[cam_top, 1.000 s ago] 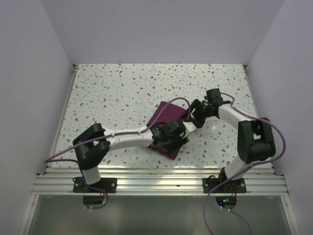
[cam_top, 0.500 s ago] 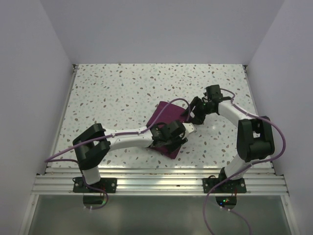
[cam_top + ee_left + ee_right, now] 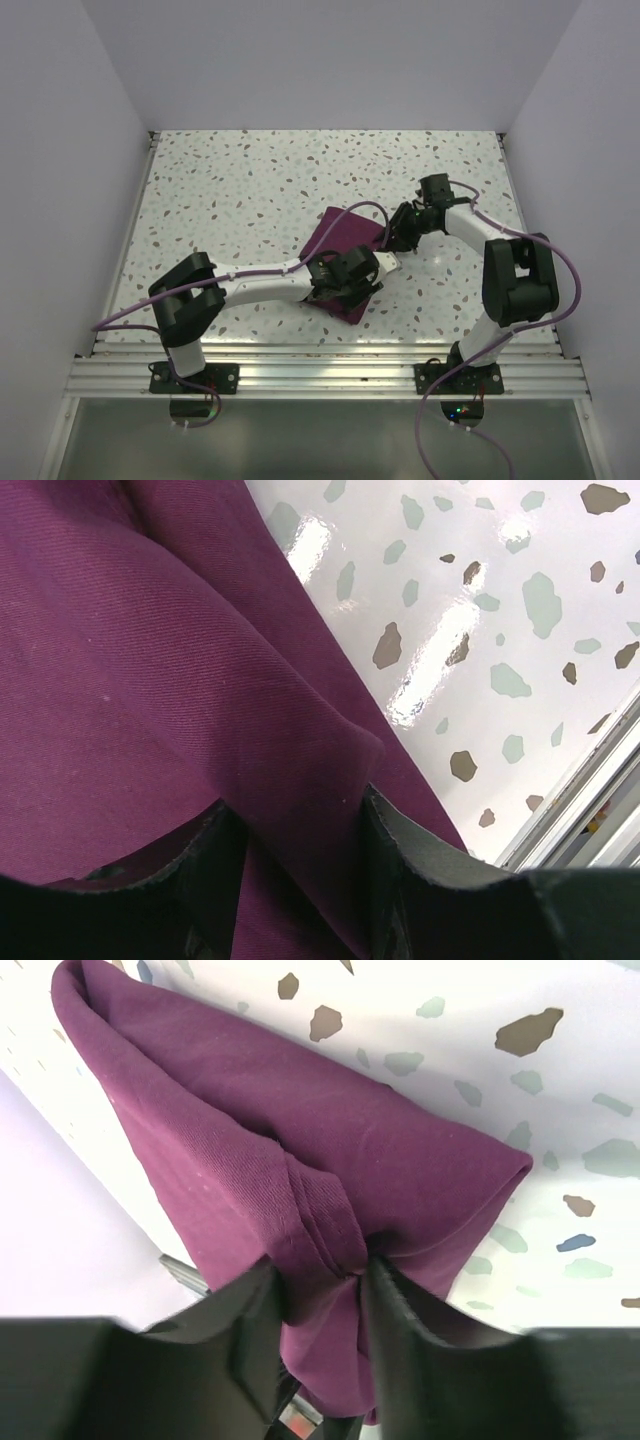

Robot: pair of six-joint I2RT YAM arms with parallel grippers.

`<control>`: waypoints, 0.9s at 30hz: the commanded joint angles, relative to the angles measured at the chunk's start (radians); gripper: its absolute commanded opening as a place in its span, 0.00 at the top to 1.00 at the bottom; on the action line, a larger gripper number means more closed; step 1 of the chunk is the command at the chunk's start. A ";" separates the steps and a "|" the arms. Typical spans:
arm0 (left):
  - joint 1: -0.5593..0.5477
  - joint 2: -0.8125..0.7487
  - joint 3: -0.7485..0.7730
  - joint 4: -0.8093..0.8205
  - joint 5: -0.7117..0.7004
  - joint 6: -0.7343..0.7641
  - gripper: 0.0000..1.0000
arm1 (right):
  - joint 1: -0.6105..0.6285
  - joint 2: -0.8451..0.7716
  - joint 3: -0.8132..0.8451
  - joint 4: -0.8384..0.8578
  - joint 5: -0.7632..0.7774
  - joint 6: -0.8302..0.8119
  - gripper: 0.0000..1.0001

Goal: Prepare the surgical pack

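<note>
The surgical pack (image 3: 345, 232) is a folded dark purple cloth bundle lying mid-table; no tray or instruments show. My left gripper (image 3: 370, 280) is at its near right corner. In the left wrist view a raised fold of the cloth (image 3: 150, 680) fills the gap of the left gripper (image 3: 300, 850), touching both fingers. My right gripper (image 3: 394, 233) is at the pack's far right corner. The right wrist view has the cloth (image 3: 300, 1110) bunched and creased in the right gripper (image 3: 322, 1295), whose fingers press it from both sides.
The speckled table top (image 3: 230, 190) is walled in white at the left, right and back. An aluminium rail (image 3: 320, 375) runs along the near edge by the arm bases. Purple cables (image 3: 560, 270) loop off both arms.
Both grippers have narrowed onto the cloth. The right gripper has shifted slightly left and away onto the pack's far right corner. The left arm has barely moved.
</note>
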 commanded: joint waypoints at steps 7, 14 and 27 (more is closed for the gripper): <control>-0.002 0.004 -0.046 0.001 0.054 0.008 0.58 | -0.027 0.007 0.031 -0.057 0.030 -0.130 1.00; 0.008 -0.011 -0.135 0.026 0.083 -0.014 0.66 | -0.090 0.014 0.053 -0.202 0.084 -0.372 1.00; 0.021 -0.186 -0.198 0.012 0.158 0.029 0.24 | -0.096 -0.096 0.005 -0.295 -0.074 -0.380 0.60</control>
